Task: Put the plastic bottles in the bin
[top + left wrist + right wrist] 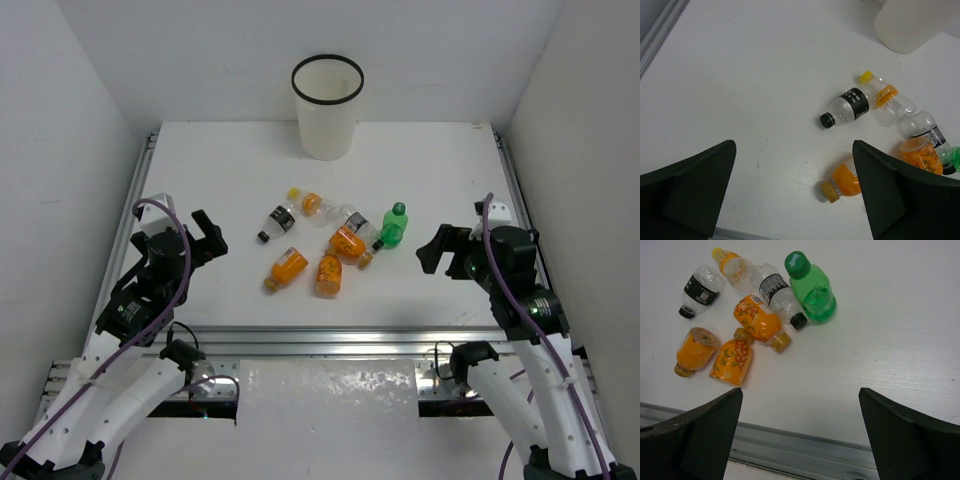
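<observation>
Several small plastic bottles lie in a cluster mid-table: a green one [393, 225], three orange-filled ones [287, 267] [328, 274] [347, 243], and clear ones with a dark label [275, 222] [358, 224] or an orange label and yellow cap [312, 203]. The white bin [326, 110] with a black rim stands upright at the back centre. My left gripper [205, 240] is open and empty, left of the cluster. My right gripper [435, 250] is open and empty, right of the green bottle [812, 290]. In the left wrist view my left gripper [794, 150] has an orange bottle [847, 180] by its right finger.
Metal rails run along the table's near edge [330, 340] and left side [140, 190]. White walls close in the table on three sides. The bin's lower wall also shows in the left wrist view [912, 25].
</observation>
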